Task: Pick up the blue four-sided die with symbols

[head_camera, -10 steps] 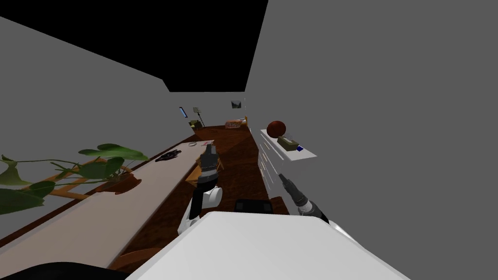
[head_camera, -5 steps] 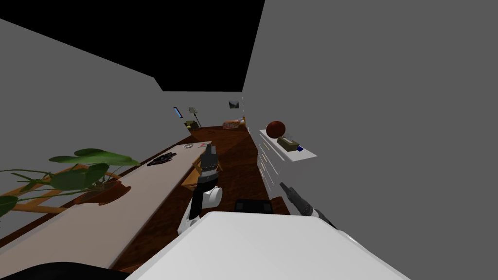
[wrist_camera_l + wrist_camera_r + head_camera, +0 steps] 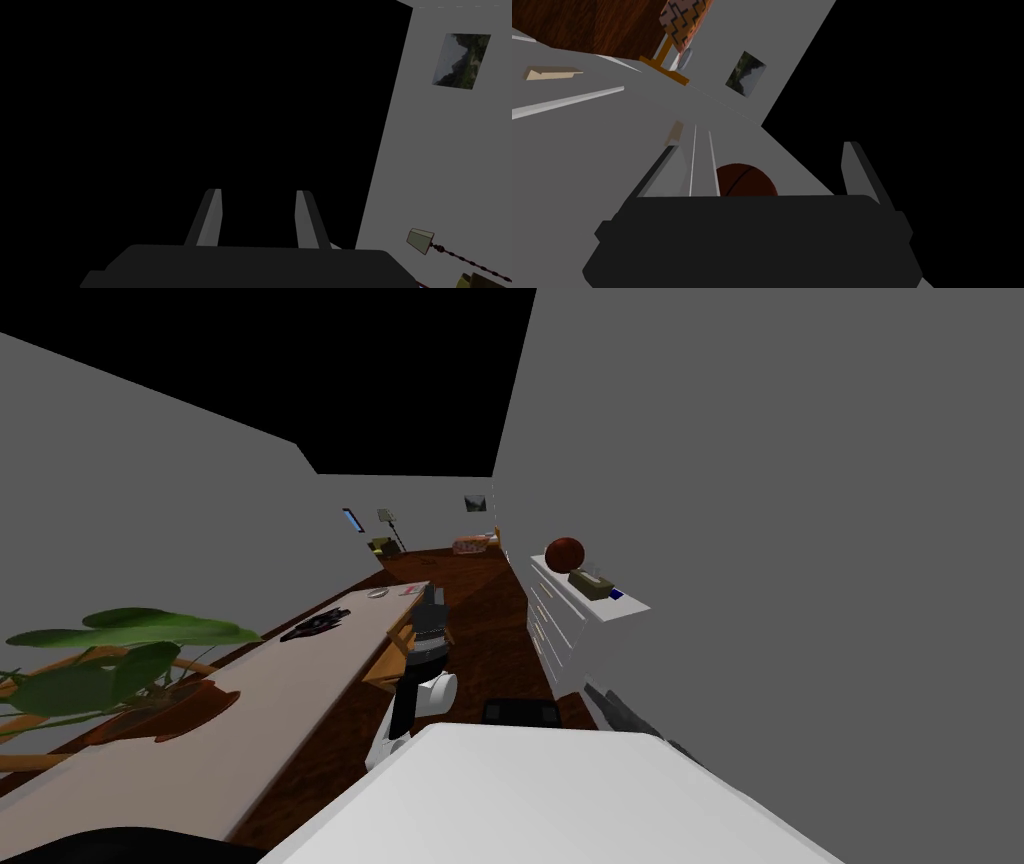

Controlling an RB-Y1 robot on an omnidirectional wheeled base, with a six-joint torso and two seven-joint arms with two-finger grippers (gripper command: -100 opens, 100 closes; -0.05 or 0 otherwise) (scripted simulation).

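Observation:
The small blue die (image 3: 617,594) lies on the near end of a white dresser's top (image 3: 625,610), ahead on my right against the grey wall. Behind it on that top are an olive box (image 3: 591,582) and a brown ball (image 3: 564,553). My right gripper (image 3: 594,692) hangs low, in front of the dresser and below the die, fingers open and empty (image 3: 760,145). In the right wrist view the ball (image 3: 746,181) peeks over the gripper body beside the dresser's drawer fronts (image 3: 587,125). My left gripper (image 3: 431,598) is raised mid-room, its fingers (image 3: 212,215) apart with a narrow gap, holding nothing.
A long pale table (image 3: 250,708) runs along my left with a potted plant (image 3: 110,658) and a dark object (image 3: 315,623) on it; a wooden chair (image 3: 395,648) stands at its side. Dark wood floor (image 3: 480,618) leads between table and dresser. A grey wall (image 3: 800,538) is close on my right.
My view has shifted: the table and plant slid left and down in the picture. My right gripper has dropped lower beside my chest. The die, box and ball stay put.

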